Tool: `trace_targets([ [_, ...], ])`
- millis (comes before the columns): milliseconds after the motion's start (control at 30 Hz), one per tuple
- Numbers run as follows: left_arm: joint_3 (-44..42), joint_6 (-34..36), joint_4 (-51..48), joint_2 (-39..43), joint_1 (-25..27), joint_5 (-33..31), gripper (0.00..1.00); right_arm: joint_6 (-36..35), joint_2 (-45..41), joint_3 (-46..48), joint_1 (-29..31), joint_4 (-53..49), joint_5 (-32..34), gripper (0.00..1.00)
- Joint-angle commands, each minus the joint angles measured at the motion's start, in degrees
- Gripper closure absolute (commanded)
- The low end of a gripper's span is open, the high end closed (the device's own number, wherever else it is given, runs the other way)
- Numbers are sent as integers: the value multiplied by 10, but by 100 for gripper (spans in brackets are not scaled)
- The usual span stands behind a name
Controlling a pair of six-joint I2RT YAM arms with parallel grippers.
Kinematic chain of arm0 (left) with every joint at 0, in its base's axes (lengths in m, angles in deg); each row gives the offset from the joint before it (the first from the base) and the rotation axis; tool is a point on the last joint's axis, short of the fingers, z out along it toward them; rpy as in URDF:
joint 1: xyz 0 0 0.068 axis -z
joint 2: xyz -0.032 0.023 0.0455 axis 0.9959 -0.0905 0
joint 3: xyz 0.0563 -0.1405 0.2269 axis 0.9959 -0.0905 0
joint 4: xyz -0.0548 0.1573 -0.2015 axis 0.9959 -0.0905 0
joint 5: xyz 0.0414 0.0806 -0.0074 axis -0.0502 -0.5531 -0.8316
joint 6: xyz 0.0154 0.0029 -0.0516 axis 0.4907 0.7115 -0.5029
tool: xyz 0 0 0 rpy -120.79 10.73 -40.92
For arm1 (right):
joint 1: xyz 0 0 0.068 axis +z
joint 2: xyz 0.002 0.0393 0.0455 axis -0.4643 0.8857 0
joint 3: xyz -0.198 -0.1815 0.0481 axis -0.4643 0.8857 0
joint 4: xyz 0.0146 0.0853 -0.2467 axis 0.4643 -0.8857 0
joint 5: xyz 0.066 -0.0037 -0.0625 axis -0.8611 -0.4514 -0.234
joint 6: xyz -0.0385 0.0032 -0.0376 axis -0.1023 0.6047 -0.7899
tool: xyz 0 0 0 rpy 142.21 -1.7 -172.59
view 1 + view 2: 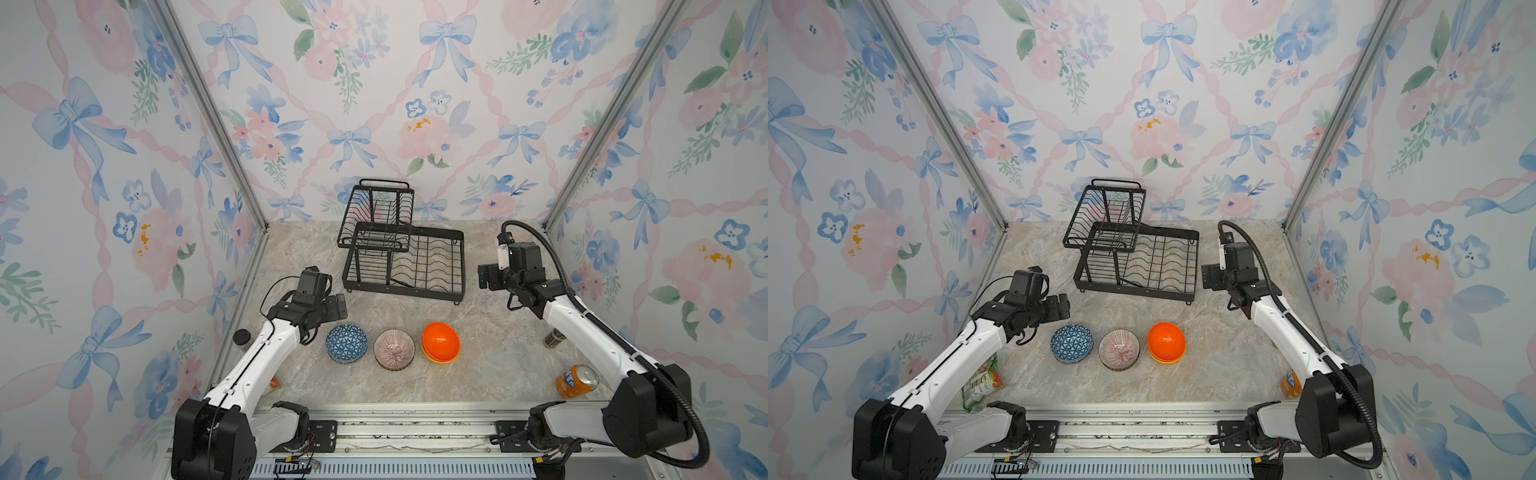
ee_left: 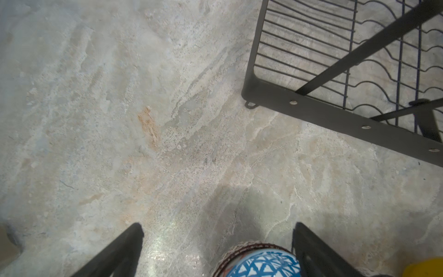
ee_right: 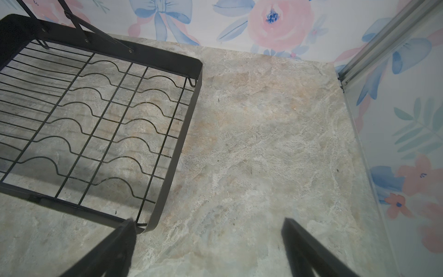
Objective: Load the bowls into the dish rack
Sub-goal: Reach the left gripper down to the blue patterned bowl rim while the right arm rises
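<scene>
Nearest the robot's base, well behind both sets of fingers, an orange soda can (image 1: 577, 381) lies by the right arm and a snack packet (image 1: 982, 382) by the left. Next comes the row of bowls, all mouth-up on the marble-look table (image 1: 490, 357). They are round, so none has a long axis, but the row itself runs across the table. The blue triangle-patterned bowl (image 1: 346, 343) lies just short of the left gripper (image 1: 337, 305), a little toward the middle. In the left wrist view it shows low between the widely spread fingers (image 2: 135, 233), seated in a brown-and-white lattice bowl (image 2: 239, 249) whose rim shows under it. Farther along from those fingers sit the pink radial-striped bowl (image 1: 394, 349) and the orange bowl (image 1: 440, 341), which is nested in a yellow bowl (image 1: 441, 361). Whether anything sits under the pink one I cannot tell. The left gripper holds nothing and is clearly the nearer arm; the first pick looks to turn on drawing back and down over the blue bowl's rim. The right gripper (image 1: 484, 276), fingers also wide and empty, hangs just beside the right end of the dish rack (image 1: 403, 289), well apart from every bowl. Beyond both grippers the rack stands empty, its wide slotted base running across the table, slightly skewed, with the raised basket (image 1: 374, 246) over its left part.
</scene>
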Motion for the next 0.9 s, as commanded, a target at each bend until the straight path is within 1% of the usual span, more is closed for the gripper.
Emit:
trace_targets([
  [0, -9, -23, -52, 3, 5, 28, 2, 2, 12, -19, 6, -27, 5, 3],
  [200, -20, -41, -80, -9, 11, 86, 5, 10, 1, 6, 6, -22, 9, 3],
  [333, -33, -67, -100, 5, 18, 80, 11, 11, -5, 17, 5, -15, 8, 3],
  [533, -37, -87, -113, 5, 31, 68, 30, 17, -6, 28, 5, -5, 5, 3],
  [633, -33, -89, -121, 6, 36, 47, 47, 16, -5, 34, 5, -3, 5, 3],
  [733, -24, -79, -129, -2, 38, 40, 59, 17, -2, 38, 0, 2, 4, 3],
  [800, -16, -72, -138, -13, 43, 35, 65, 19, 1, 40, -3, 5, 2, 3],
  [867, -10, -67, -144, -18, 46, 33, 70, 20, 1, 41, -4, 7, 0, 3],
])
